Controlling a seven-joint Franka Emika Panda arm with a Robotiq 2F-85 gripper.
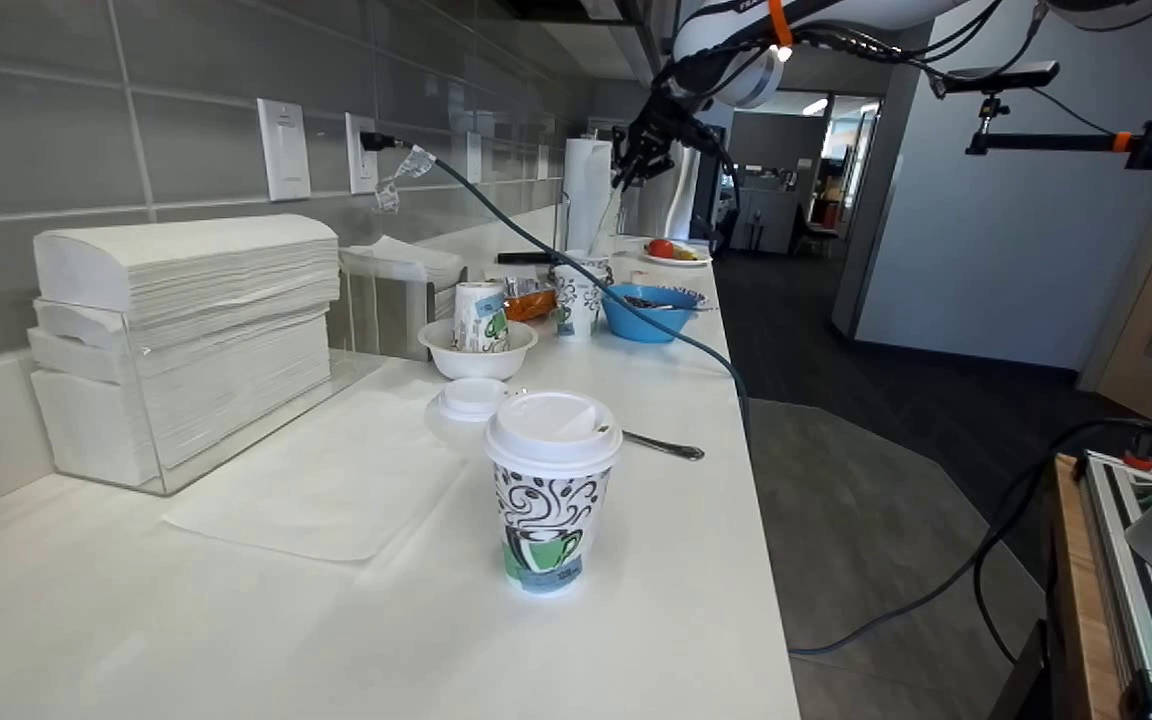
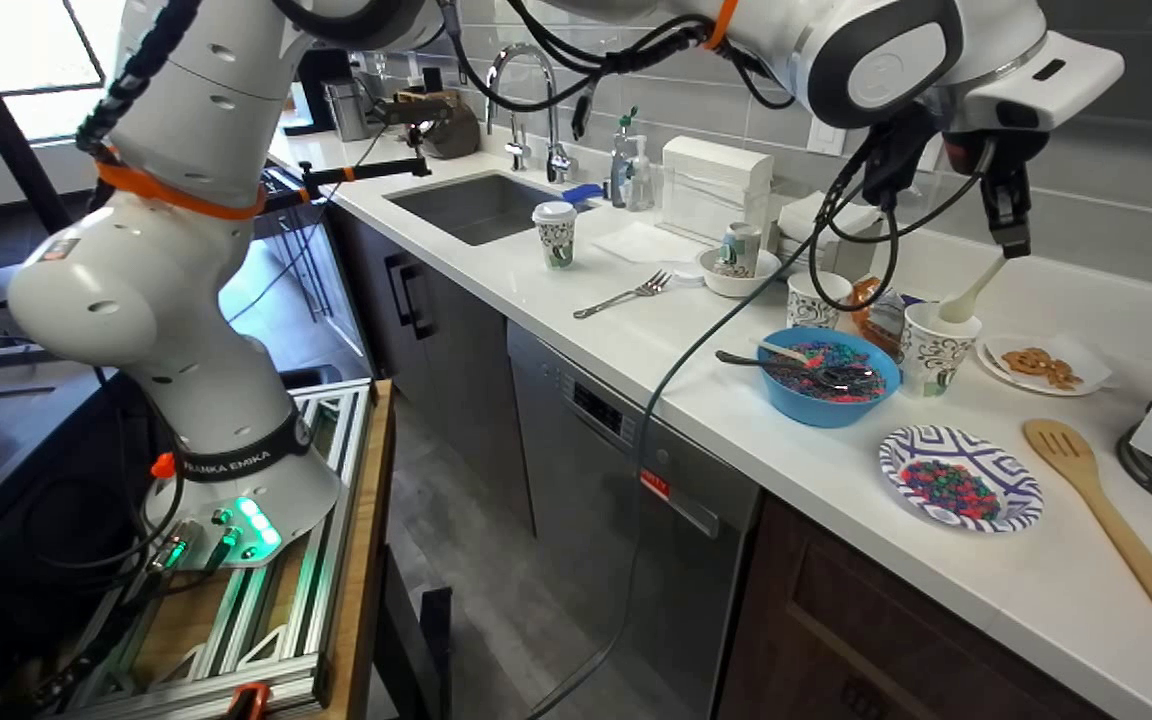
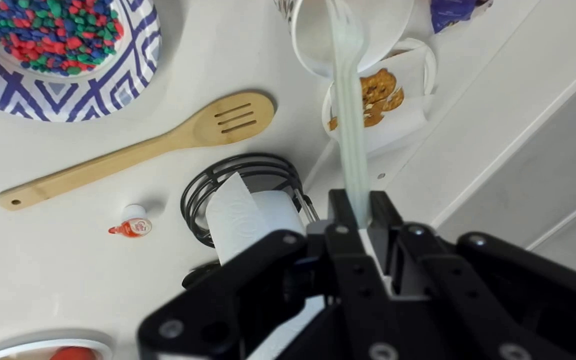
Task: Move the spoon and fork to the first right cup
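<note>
- Upright on the counter [image 2: 836, 465], the swirl-print cup [image 2: 928, 362] has the pale fork [image 3: 352, 125] slanting down to its mouth; how deep the head reaches, I can't tell;
- just above the cup, the gripper [image 3: 363, 210] has that fork pinched near the handle's end, jaws tight on both sides;
- right beside the cup, here's the blue bowl [image 2: 808, 410], a dark-handled utensil [image 2: 744, 359] across its rim; is it the spoon? can't say;
- near the cup, a snack plate [image 3: 431, 70];
- farther from it, the patterned plate [image 3: 68, 102] and wooden spatula [image 3: 188, 136];
- well apart from it, a metal fork [image 2: 626, 296].
</note>
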